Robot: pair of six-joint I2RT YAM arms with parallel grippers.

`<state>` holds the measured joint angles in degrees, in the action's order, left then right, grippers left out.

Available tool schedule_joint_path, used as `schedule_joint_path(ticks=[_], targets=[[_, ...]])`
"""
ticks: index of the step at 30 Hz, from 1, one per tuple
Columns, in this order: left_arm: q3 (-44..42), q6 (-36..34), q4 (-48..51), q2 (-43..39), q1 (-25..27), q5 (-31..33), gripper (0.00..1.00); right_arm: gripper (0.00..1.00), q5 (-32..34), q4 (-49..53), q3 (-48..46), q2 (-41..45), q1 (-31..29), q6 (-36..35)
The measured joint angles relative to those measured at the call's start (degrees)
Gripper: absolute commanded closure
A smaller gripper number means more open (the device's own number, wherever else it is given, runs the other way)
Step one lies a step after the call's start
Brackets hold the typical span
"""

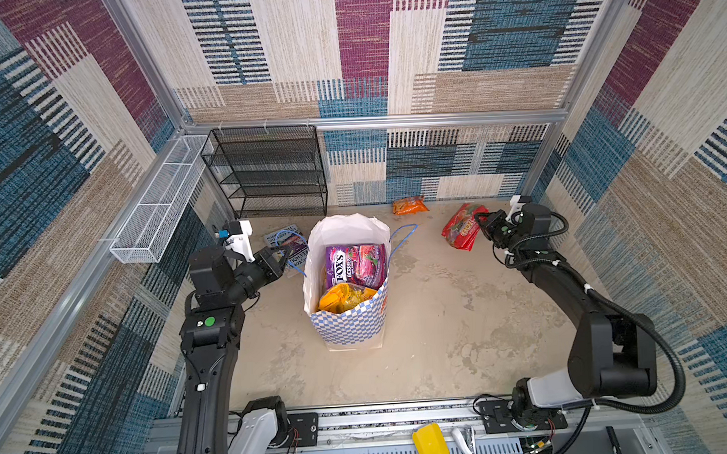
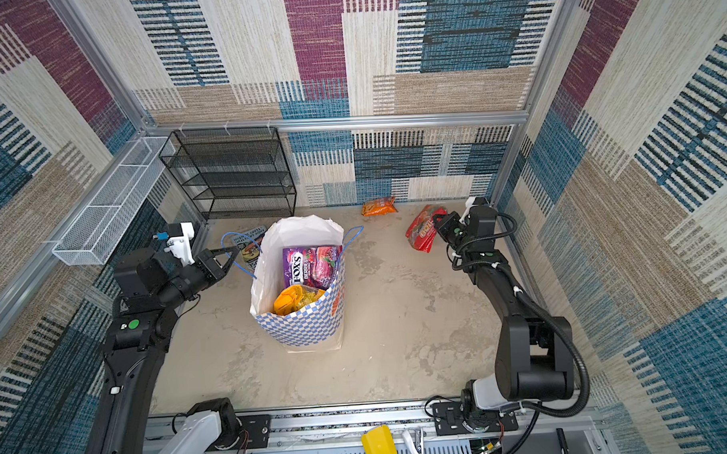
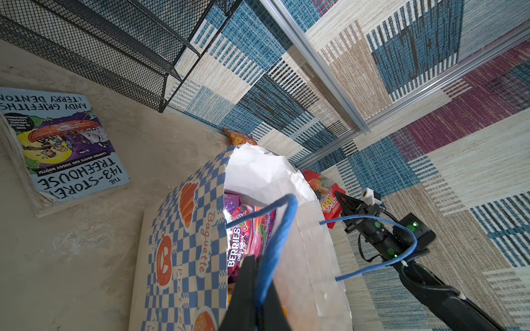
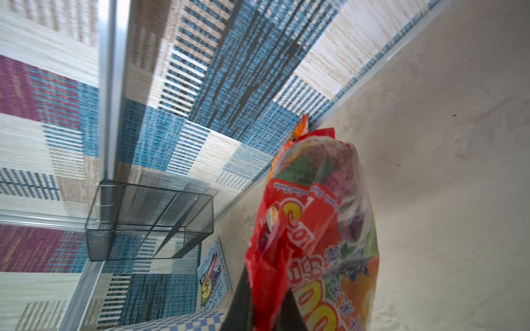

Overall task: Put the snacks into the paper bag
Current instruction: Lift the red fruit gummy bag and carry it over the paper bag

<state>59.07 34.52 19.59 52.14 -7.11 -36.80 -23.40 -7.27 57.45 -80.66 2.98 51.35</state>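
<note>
The paper bag (image 1: 350, 326) (image 2: 305, 328) stands open mid-floor, checked blue and white outside, white inside. A purple snack packet (image 1: 355, 263) and a yellow one (image 1: 343, 297) lie inside it. My left gripper (image 1: 286, 253) (image 3: 259, 272) is shut on the bag's blue cord handle (image 3: 282, 229) at its left side. At the back right, my right gripper (image 1: 484, 221) (image 4: 266, 286) is shut on one end of a red snack packet (image 1: 462, 231) (image 4: 315, 229). An orange packet (image 1: 410, 204) (image 2: 378, 206) lies against the back wall.
A blue-grey book (image 1: 285, 243) (image 3: 66, 146) lies on the floor left of the bag. A black mesh shelf (image 1: 268, 173) stands at the back left, with a white wire basket (image 1: 157, 210) on the left wall. A yellow scoop (image 1: 429, 444) sits on the front rail.
</note>
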Motion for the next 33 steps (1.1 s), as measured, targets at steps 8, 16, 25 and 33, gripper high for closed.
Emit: schedule_joint_path(ticks=[8, 16, 25, 33], targets=[[-0.07, 0.22, -0.13, 0.07, 0.00, -0.83, 1.00, 1.00, 2.03, 4.63, 4.92, 12.92, -6.05, 0.13], [-0.07, 0.26, -0.13, 0.11, 0.00, -0.90, 1.00, 1.00, 5.64, 8.50, 18.18, 16.65, -20.70, -5.03], [-0.28, 0.87, -0.35, 0.46, 0.00, -1.05, 1.00, 1.00, 6.93, 15.13, 36.26, 5.90, -37.31, -12.59], [-0.37, 1.07, -0.52, 1.01, 0.00, -1.05, 1.00, 1.00, 5.92, 20.87, 38.99, -2.01, -42.27, -14.10]])
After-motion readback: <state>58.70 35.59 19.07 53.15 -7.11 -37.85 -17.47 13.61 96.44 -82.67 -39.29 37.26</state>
